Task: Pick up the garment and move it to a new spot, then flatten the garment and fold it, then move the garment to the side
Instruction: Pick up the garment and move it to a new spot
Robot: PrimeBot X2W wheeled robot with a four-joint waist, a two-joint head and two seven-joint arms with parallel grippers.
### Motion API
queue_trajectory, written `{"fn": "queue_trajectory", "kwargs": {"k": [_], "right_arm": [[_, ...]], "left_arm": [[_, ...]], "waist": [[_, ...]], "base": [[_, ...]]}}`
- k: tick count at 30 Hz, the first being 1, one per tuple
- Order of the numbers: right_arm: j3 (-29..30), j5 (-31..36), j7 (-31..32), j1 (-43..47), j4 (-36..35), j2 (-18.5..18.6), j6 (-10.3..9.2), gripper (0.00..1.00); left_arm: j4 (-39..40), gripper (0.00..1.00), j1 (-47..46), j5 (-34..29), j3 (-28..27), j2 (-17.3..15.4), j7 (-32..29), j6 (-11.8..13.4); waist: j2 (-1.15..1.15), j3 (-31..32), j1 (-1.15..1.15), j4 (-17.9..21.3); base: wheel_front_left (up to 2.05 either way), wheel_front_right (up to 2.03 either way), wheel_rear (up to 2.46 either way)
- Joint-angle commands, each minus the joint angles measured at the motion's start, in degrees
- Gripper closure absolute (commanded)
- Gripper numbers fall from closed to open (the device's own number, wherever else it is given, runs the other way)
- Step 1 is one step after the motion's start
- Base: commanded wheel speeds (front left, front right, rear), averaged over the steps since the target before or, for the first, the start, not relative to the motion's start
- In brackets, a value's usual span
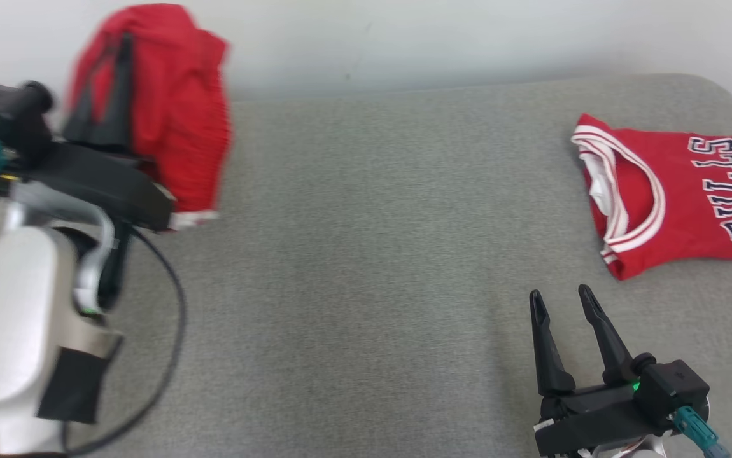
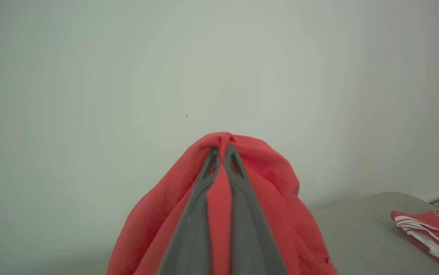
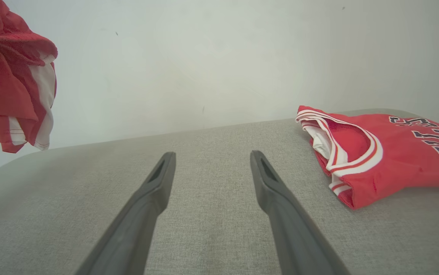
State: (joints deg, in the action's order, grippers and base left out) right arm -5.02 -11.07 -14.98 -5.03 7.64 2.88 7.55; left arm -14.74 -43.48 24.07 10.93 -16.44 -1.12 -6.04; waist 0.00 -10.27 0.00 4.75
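Left claw (image 2: 222, 149) pinching crumpled red garment (image 2: 276, 172) aloft, right claw (image 1: 560, 294) spread wide over woven grey surface (image 1: 366, 254)

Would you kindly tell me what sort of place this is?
Probably an indoor garment-folding test setup: a grey fabric-covered surface against a bare white wall, with a folded red Bulls jersey.

A folded red jersey (image 1: 678, 191) with white trim and dark letters lies flat on the grey fabric surface (image 1: 372, 254), near its right edge. Behind the surface stands a plain white wall (image 1: 436, 38).
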Motion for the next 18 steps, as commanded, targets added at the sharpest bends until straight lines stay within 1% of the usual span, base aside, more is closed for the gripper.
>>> {"fn": "queue_trajectory", "kwargs": {"k": [1,3,5,9,13,15,18], "right_arm": [[0.1,-0.4,-0.2,0.5,-0.1,0.0,-0.11,0.00],[0.0,-0.5,-0.2,0.5,-0.1,0.0,-0.11,0.00],[-0.1,-0.5,-0.2,0.7,-0.1,0.0,-0.11,0.00],[-0.2,-0.6,-0.2,0.8,0.0,0.0,-0.11,0.00],[-0.4,-0.5,-0.2,1.1,0.1,0.0,-0.11,0.00],[-0.5,-0.5,-0.2,1.3,0.3,0.0,-0.11,0.00],[-0.9,-0.5,-0.2,1.1,0.6,0.0,-0.11,0.00]], "left_arm": [[0.8,1.00,0.9,0.5,0.4,1.1,-0.1,0.1],[1.6,1.00,1.9,0.5,1.8,2.1,-0.7,0.1],[1.8,1.00,2.8,0.6,3.4,3.9,-0.6,0.1],[0.0,1.00,5.3,1.1,6.8,7.4,0.4,-0.3],[-3.0,1.00,8.4,1.7,11.6,10.4,1.9,-0.8],[-5.3,1.00,10.5,3.2,13.8,11.7,2.9,-1.0],[-10.1,1.00,12.9,3.8,17.0,12.7,4.8,-1.1]], "waist": [[0.00,0.0,0.00,1.3],[0.00,-0.1,0.00,1.9],[0.00,-0.1,0.00,2.4],[0.00,-0.1,0.00,2.9],[0.00,0.1,0.00,2.9],[0.00,0.3,0.00,2.8],[0.00,0.4,0.00,2.7]], "base": [[0.00,0.00,0.00],[0.00,0.00,0.00],[0.00,0.00,0.00],[0.00,0.00,0.00],[0.00,0.00,0.00],[0.00,0.00,0.00],[0.00,0.00,0.00]]}}
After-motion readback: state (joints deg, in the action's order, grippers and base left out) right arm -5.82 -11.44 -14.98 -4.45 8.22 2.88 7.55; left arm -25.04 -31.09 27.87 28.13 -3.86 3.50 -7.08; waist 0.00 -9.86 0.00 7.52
